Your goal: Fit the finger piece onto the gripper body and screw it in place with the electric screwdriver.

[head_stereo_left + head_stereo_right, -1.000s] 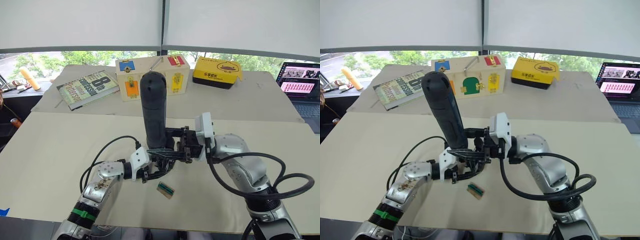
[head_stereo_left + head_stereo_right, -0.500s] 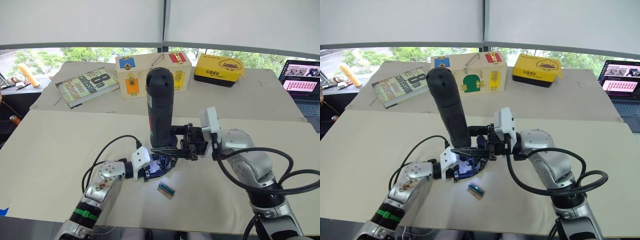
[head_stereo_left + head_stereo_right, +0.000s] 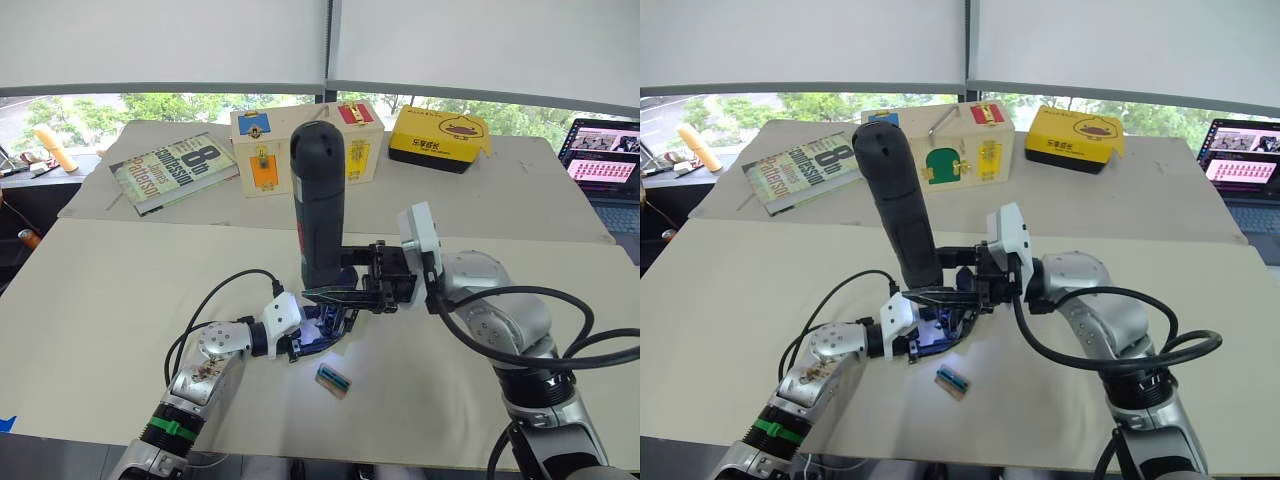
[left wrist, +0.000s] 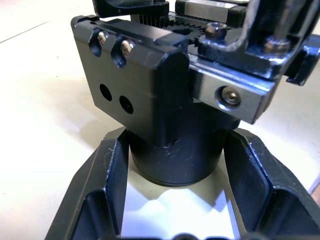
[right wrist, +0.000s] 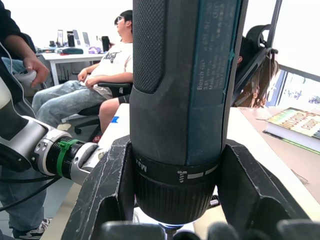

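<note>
The body (image 4: 165, 95) stands on the worktop (image 3: 120, 300), pinched at its round base by the left pincer (image 4: 172, 200). Directly above, the upright screwdriver (image 3: 318, 205) is clamped in the right pincer (image 5: 172, 200).

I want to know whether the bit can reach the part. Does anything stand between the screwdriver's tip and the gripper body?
Nothing visible does. The right claw holds the screwdriver upright, tip down, right above the gripper body gripped in the left claw. Its light falls on the body. The bit's contact point is hidden.
</note>
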You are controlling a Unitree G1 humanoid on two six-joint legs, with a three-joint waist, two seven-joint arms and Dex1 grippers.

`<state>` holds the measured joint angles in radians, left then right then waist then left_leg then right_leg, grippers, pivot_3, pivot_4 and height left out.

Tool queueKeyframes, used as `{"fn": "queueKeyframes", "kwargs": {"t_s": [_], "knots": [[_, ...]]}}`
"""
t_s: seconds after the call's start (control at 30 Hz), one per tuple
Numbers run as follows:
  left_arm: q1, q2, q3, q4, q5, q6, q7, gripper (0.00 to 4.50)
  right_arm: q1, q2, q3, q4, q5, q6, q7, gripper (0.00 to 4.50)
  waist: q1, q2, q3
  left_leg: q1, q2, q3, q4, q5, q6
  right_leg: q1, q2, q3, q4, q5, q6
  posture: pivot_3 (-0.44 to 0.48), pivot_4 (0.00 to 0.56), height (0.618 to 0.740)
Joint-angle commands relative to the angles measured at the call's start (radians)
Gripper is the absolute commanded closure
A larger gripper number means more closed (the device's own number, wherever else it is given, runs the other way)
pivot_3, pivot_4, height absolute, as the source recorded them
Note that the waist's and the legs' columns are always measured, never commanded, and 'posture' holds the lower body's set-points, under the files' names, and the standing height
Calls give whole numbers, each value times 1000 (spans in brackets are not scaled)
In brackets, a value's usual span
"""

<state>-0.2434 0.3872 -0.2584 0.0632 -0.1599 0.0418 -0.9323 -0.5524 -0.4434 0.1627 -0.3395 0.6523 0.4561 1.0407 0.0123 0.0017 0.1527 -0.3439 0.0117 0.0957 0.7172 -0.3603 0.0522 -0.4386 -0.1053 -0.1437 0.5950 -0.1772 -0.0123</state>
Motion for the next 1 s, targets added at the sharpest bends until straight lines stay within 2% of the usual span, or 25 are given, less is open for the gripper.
{"fn": "queueKeyframes", "kwargs": {"t_s": [0.03,0.13,0.47,0.73,1.0], "knots": [[31,14,-17,74,46,52,31,2230,-40,12,-54,-106,47,-75,37,2596,0,0,0,0,0,0,0,0,0,0,0,0,0,0,0,0,150,740],[34,14,-20,74,46,57,30,2230,-27,12,-51,-120,41,-101,57,2596,0,0,0,0,0,0,1,0,0,0,1,0,0,0,0,0,150,740],[41,17,-24,83,50,65,31,2230,74,38,-101,-131,115,-48,-16,2596,0,0,0,0,0,0,3,0,-1,2,3,-1,0,0,1,0,150,740],[50,24,-28,76,47,83,26,2230,126,32,-55,-115,7,-173,61,2596,0,0,0,4,0,0,3,0,-1,5,5,1,0,-2,2,0,150,740],[45,28,-34,77,47,100,22,2230,50,43,-78,-148,84,-92,21,2596,-1,0,0,8,0,-1,3,0,-1,9,5,2,0,-2,2,0,150,740]]}}
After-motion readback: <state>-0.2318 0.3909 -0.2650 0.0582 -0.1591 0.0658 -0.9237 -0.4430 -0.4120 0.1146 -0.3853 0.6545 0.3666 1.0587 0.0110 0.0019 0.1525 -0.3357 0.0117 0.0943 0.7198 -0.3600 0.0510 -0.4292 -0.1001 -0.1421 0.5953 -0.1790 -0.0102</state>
